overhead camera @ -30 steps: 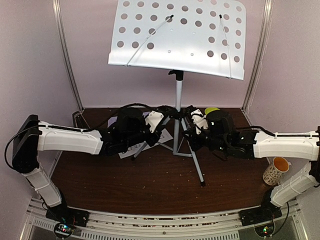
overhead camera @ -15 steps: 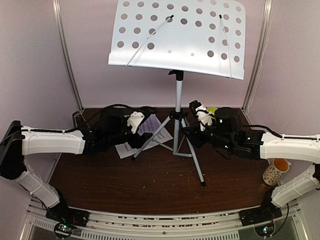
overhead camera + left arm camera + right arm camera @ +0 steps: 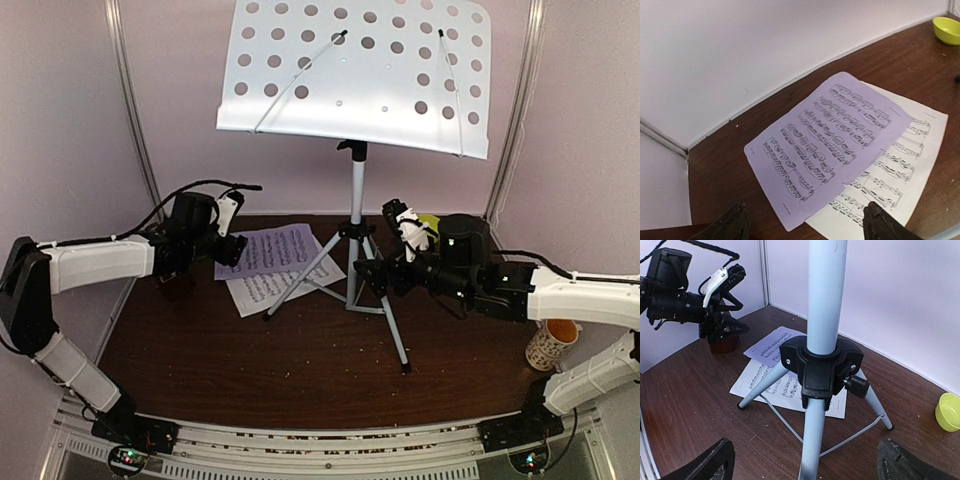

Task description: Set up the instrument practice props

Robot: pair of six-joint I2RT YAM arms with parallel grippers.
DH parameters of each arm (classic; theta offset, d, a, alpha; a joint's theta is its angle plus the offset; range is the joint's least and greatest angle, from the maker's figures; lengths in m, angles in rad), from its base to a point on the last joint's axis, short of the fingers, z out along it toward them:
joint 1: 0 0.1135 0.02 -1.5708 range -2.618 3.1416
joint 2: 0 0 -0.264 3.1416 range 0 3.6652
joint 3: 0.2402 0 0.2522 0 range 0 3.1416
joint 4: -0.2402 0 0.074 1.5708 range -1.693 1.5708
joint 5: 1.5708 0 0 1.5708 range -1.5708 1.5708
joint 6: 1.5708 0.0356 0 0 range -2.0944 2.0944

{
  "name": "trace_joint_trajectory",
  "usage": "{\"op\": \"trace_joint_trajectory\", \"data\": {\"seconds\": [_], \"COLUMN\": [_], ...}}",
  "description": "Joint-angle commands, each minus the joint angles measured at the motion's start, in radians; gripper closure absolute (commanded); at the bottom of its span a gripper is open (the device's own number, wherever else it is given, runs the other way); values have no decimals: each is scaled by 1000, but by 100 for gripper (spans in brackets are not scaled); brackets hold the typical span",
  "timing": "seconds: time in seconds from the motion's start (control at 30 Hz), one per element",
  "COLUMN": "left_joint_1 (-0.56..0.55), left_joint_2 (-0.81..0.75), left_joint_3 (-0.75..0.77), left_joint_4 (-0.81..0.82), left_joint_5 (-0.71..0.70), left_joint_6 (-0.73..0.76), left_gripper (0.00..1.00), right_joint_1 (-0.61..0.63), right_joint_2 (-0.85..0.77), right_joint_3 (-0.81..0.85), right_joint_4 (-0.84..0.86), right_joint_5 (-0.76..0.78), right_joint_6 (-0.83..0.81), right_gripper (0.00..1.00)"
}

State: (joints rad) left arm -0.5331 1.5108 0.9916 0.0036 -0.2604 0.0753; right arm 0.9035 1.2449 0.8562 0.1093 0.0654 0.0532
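Brown table [image 3: 300,355], music sheets [image 3: 270,250], lilac walls [image 3: 60,110].

The left gripper [image 3: 232,247] draws back leftward, uncovering the lavender printed music sheet [image 3: 277,247] and the white printed music sheet [image 3: 262,288]; the right gripper [image 3: 368,276] rises slightly.

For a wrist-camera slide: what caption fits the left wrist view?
Open left gripper above a lavender music sheet overlapping a white sheet, green bowl in the far corner.
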Motion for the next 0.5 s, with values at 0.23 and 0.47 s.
{"op": "trace_joint_trajectory", "data": {"seconds": [0.23,0.47], "left_joint_1": [54,50], "left_joint_2": [-7,26], "left_joint_3": [-131,-183], "left_joint_4": [204,176], "left_joint_5": [95,-116], "left_joint_6": [-706,-1033], "left_gripper": [17,16], "right_joint_1": [3,3], "right_joint_2": [-29,-36], "right_joint_3": [-13,-16], "right_joint_4": [22,21], "right_joint_5": [4,6], "right_joint_6": [37,45], "right_gripper": [0,0]}}
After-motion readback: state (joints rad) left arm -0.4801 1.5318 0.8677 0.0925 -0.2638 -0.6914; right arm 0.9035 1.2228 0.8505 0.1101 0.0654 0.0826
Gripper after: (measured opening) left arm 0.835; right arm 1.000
